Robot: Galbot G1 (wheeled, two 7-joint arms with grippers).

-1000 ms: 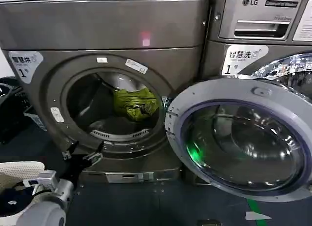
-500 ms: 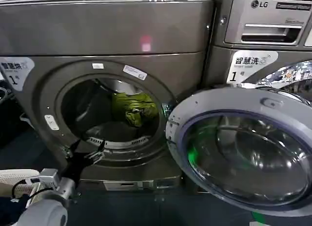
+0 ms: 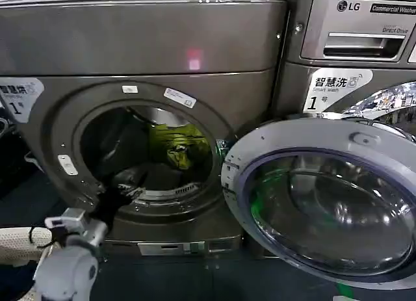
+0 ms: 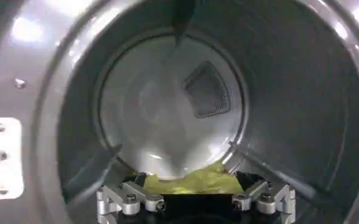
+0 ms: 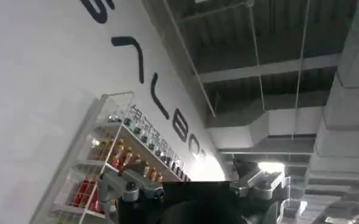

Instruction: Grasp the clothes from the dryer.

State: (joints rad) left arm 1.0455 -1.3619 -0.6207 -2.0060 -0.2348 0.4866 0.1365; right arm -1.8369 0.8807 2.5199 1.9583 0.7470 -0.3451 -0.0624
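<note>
You have two machines in front of you: the dryer on the left with its round mouth open, and a second LG-branded machine just beside it on the right. There is one door, swung wide to the right of the dryer's mouth, its glass facing you. Inside the dryer's drum you have a single bundle of yellow-green clothes, lying toward the back and to the right side of the drum; from the left wrist view you see the same clothes as a yellow-green strip directly ahead between the finger mounts, low against the drum's rear wall. Apart from that bundle, you can see nothing else lying in the drum. Your left gripper sits at the lower left of the dryer's mouth, just crossing its rim, with its two fingers spread apart and nothing between them; it is well short of the clothes. Your right gripper is pointed up and away from the machines, toward a ceiling and a wall with one rack of bottles; you see two finger mounts standing apart, but you cannot tell how far its fingertips are open or whether it holds anything.
</note>
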